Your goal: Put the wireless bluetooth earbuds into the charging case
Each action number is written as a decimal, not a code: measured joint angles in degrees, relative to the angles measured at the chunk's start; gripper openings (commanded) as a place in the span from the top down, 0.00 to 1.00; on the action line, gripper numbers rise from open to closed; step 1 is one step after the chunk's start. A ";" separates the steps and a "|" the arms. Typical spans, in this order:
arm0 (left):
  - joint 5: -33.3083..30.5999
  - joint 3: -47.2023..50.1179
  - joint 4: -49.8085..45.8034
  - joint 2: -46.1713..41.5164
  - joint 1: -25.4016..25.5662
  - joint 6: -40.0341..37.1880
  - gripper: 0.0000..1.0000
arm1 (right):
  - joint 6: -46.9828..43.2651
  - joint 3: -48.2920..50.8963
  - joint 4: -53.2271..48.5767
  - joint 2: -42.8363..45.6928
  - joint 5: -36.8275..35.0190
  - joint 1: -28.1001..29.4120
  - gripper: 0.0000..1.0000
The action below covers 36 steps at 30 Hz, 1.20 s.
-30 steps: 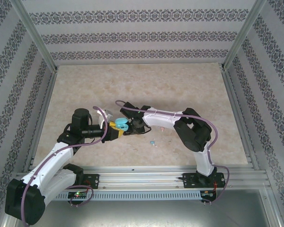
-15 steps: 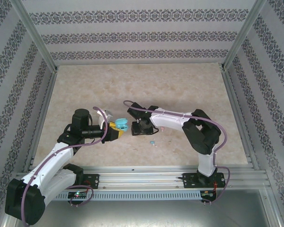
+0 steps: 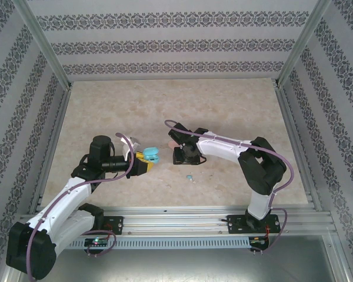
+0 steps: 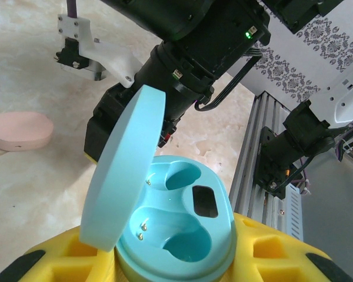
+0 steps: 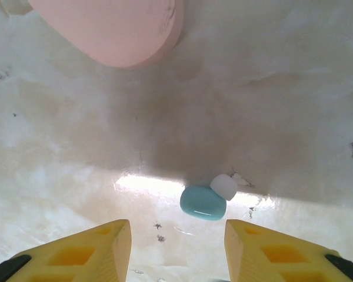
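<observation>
left claw [image 3: 146, 161] — holds open blue case [image 4: 177, 226] | right wrist: earbud [image 5: 203, 202] loose

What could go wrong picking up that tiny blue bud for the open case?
The light blue earbud is small and rounded, loose on the table ahead of the right gripper's open fingers; it could skid away as they close. The blue case, held up by the left gripper, has small sockets, so a slightly off placement might drop the bud.
</observation>
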State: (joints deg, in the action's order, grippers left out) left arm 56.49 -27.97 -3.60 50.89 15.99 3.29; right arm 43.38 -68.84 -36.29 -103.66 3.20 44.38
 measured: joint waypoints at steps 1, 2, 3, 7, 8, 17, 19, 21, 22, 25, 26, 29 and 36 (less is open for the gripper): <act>0.00 0.00 0.00 0.00 0.00 0.00 1.00 | 0.00 0.02 0.02 0.17 0.02 0.00 0.54; 0.00 0.00 0.00 0.00 0.00 0.00 0.99 | -0.02 0.02 0.07 0.35 0.04 -0.02 0.54; 0.00 0.00 0.00 0.00 0.00 0.00 1.00 | -0.17 0.02 0.11 0.42 0.07 -0.02 0.53; 0.00 0.00 0.00 -0.02 0.00 0.00 1.00 | -3.89 -0.17 0.20 0.37 0.74 -0.04 0.52; 0.02 0.00 0.00 -0.02 0.00 0.00 1.00 | -6.01 -0.90 -0.57 0.09 0.92 -0.04 0.52; 0.04 0.02 0.02 -0.09 0.00 0.00 1.00 | -26.64 -10.03 -9.75 -2.45 -2.84 -0.02 0.56; 0.09 0.04 0.04 -0.09 0.00 0.00 1.00 | -30.27 -10.32 -11.39 -2.67 -4.09 0.04 0.55; 0.22 0.13 0.04 -0.15 0.00 0.00 1.00 | -33.62 -10.40 -12.98 -3.15 -5.60 0.42 0.54; 0.24 0.13 0.07 -0.17 0.00 0.02 1.00 | -35.28 -10.69 -13.86 -3.65 -6.40 0.81 0.54; 0.24 0.15 0.07 -0.17 0.00 0.00 0.99 | -39.23 -12.07 -15.39 -5.29 -8.44 2.64 0.56; 0.24 0.15 0.07 -0.17 0.00 0.02 1.00 | -40.24 -12.66 -15.80 -5.84 -8.85 3.26 0.56; 0.24 0.22 0.09 -0.17 0.00 0.02 1.00 | -43.15 -15.26 -16.96 -8.41 -10.27 4.96 0.56; 0.22 0.22 0.09 -0.39 0.00 0.02 1.00 | -47.21 -16.92 -18.36 -12.35 -12.09 5.73 0.57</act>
State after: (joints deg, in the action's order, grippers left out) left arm 56.71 -27.75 -3.51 50.50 15.99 3.31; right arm -3.84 -85.76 -54.65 -116.01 -8.88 50.11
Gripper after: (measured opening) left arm 0.288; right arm 0.430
